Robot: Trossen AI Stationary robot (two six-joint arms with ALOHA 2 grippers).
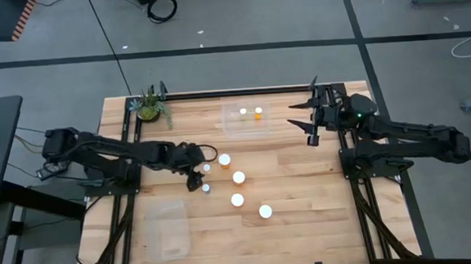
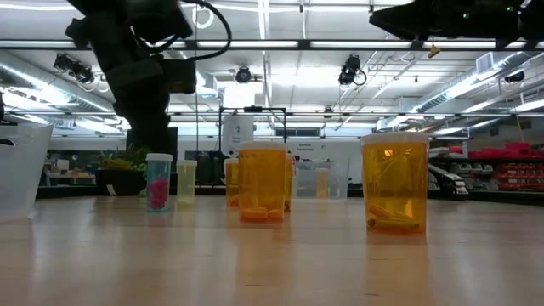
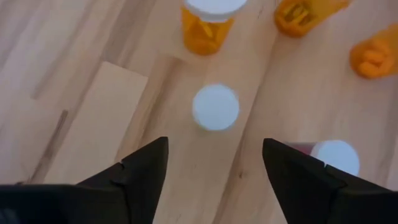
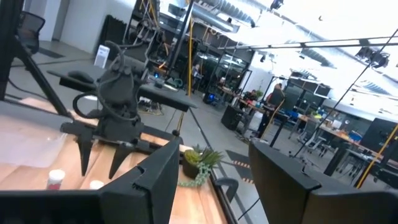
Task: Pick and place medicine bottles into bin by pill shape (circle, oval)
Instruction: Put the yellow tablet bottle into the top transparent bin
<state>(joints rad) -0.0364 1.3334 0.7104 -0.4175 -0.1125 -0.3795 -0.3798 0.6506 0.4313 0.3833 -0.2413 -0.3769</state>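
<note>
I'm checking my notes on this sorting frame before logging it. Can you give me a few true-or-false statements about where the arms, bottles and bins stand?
1. The left gripper is open, poised over a small white-capped bottle. True.
2. The right gripper holds a bottle. False: its fingers are open and empty, raised at the table's right side.
3. The clear bin at the table's far edge holds two bottles. True.
4. The clear bin near the front left corner is full of bottles. False: no bottle shows in it.
5. The potted plant stands at the table's far left corner. True.
</note>
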